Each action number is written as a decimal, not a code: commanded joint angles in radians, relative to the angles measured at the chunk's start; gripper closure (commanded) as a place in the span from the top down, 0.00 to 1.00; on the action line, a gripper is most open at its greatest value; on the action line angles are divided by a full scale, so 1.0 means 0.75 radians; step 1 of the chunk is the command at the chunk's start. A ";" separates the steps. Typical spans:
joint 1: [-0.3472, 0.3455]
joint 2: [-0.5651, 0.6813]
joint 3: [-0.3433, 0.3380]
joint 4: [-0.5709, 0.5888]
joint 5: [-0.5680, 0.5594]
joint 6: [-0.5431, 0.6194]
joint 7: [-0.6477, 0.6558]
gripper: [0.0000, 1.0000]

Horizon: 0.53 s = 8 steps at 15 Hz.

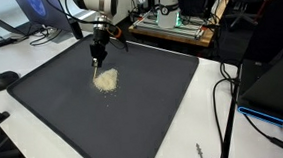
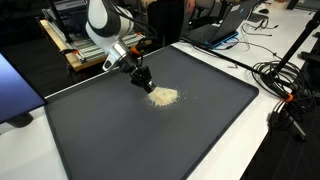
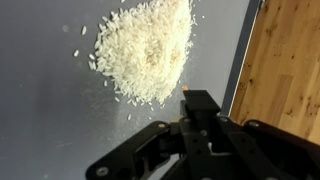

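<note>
Black mat [image 3: 40, 120]: only wrist view resolves rice grains [image 3: 145, 50].

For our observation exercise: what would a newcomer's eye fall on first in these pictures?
A small heap of rice grains lies on the big dark mat. The robot arm's shut claw hangs close beside the heap, pointing down at the mat.

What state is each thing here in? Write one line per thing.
pincer: shut, tip close by the rice
rice: heaped in one pile, stray grains around it
mat: lying flat, rice on it
laptop: open
</note>
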 commanded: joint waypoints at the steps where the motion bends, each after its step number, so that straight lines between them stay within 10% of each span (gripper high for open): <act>1: 0.026 -0.019 -0.049 -0.060 0.138 -0.090 -0.120 0.03; 8: 0.022 -0.002 -0.055 -0.112 0.233 -0.248 -0.198 0.03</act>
